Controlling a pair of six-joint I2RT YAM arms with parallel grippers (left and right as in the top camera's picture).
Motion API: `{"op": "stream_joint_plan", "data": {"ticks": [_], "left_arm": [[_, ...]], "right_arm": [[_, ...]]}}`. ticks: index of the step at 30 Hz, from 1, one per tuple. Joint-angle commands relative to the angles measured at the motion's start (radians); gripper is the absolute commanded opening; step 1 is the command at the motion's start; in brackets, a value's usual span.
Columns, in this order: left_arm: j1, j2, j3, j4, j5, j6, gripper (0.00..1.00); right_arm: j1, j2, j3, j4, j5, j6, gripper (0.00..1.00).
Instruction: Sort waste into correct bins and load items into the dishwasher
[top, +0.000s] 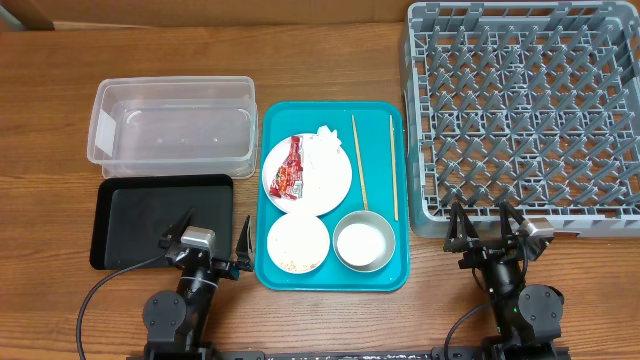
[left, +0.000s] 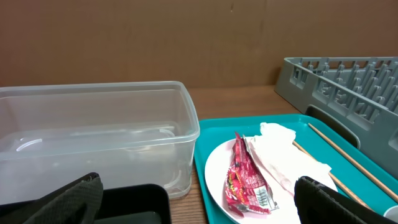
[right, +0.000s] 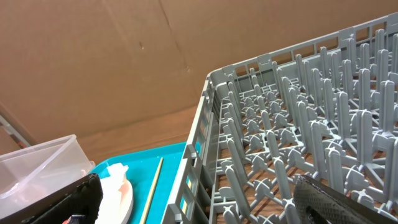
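A red sauce packet (top: 290, 170) and a crumpled white napkin (top: 325, 150) lie on a round white plate (top: 320, 185) on the teal tray (top: 385, 275). Both show in the left wrist view, packet (left: 247, 180), napkin (left: 283, 155). Two chopsticks (top: 358, 160) (top: 393, 165) lie on the tray's right side. A bowl with rice grains (top: 297, 243) and a tiny cup (top: 364, 242) sit at the tray's front. The clear tub (top: 170, 122) and black tray (top: 160, 220) are at left, the grey dish rack (top: 525, 110) at right. My left gripper (top: 208, 243) and right gripper (top: 485, 232) are open and empty. The tiny cup is in view.
A cardboard wall stands behind the table (left: 186, 37). The dish rack's corner (right: 211, 81) is just ahead of the right gripper. The black tray lies under the left gripper's left finger.
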Motion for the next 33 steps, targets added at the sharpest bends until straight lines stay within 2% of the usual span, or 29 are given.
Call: {"op": "stream_joint_plan", "data": {"ticks": [1,10,12,15,18,22,24,28,33], "left_arm": [[0.005,-0.005,-0.004,0.0,-0.003,0.019,1.0],[0.005,-0.005,-0.004,-0.002,-0.031,-0.006,1.0],[0.005,-0.005,-0.004,0.005,0.042,-0.069,1.0],[0.005,-0.004,-0.003,0.005,0.115,-0.236,1.0],[0.005,-0.003,-0.002,0.055,0.142,-0.387,1.0],[0.005,-0.003,0.038,0.19,0.259,-0.406,1.0],[0.005,-0.003,0.094,0.188,0.266,-0.406,1.0],[0.005,0.036,0.28,0.068,0.262,-0.36,1.0],[0.005,0.231,0.57,-0.337,0.225,-0.337,1.0]], "right_arm": [[-0.003,-0.01,-0.01,0.007,0.007,-0.005,1.0],[-0.003,-0.01,-0.01,0.008,0.003,0.0,1.0],[-0.003,-0.01,-0.01,0.01,-0.037,0.05,1.0],[-0.003,-0.01,-0.01,0.024,-0.165,0.185,1.0],[-0.003,-0.01,-0.006,0.046,-0.317,0.211,1.0],[-0.003,-0.01,0.068,0.007,-0.398,0.211,1.0],[-0.003,-0.007,0.138,-0.041,-0.395,0.208,1.0],[-0.003,0.066,0.336,-0.177,-0.369,0.172,1.0],[-0.003,0.297,0.636,-0.438,-0.358,0.052,1.0]]}}
